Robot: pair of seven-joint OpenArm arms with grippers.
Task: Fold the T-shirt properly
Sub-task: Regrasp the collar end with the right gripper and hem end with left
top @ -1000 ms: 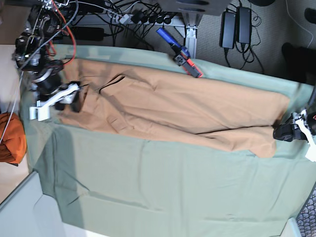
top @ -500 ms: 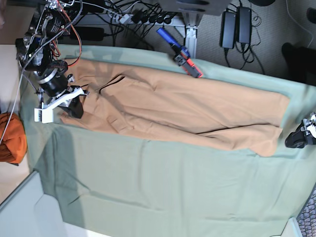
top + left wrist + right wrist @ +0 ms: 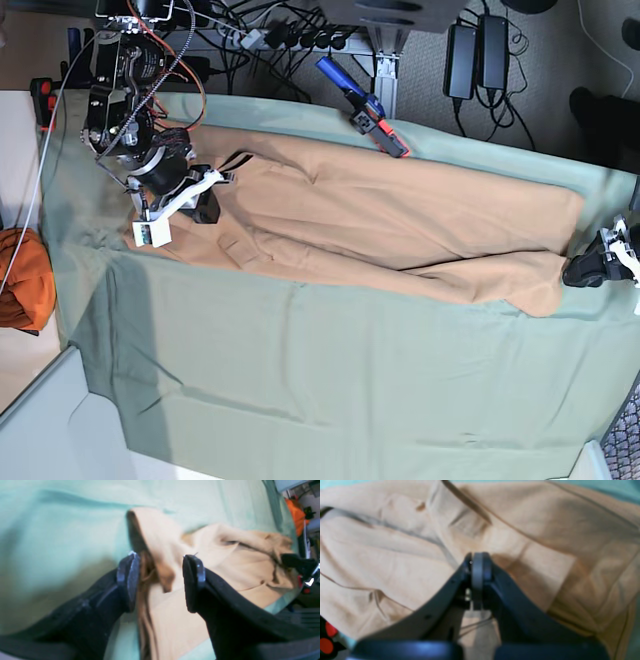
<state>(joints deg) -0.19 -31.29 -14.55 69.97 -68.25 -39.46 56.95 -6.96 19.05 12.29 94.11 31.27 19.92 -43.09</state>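
Note:
The tan T-shirt (image 3: pixel 390 215) lies spread lengthwise on the sage-green table cloth (image 3: pixel 350 380), with its dark neckline (image 3: pixel 225 168) at the left. My right gripper (image 3: pixel 205 207) is over the collar end. In the right wrist view it (image 3: pixel 477 563) is shut just above the wrinkled fabric (image 3: pixel 395 555), and no cloth shows between the pads. My left gripper (image 3: pixel 585 272) is at the shirt's lower right corner. In the left wrist view it (image 3: pixel 160 580) is open, with the shirt's folded corner (image 3: pixel 160 562) between the jaws.
A blue and red tool (image 3: pixel 365 108) lies at the cloth's back edge. A bright orange cloth bundle (image 3: pixel 22 280) sits off the left edge. Cables and black power bricks (image 3: pixel 478 55) lie behind the table. The right arm's body (image 3: pixel 125 90) stands at the back left.
My right gripper has moved from the shirt's left edge rightwards onto the collar area. My left gripper drew back from the right corner, then returned to it.

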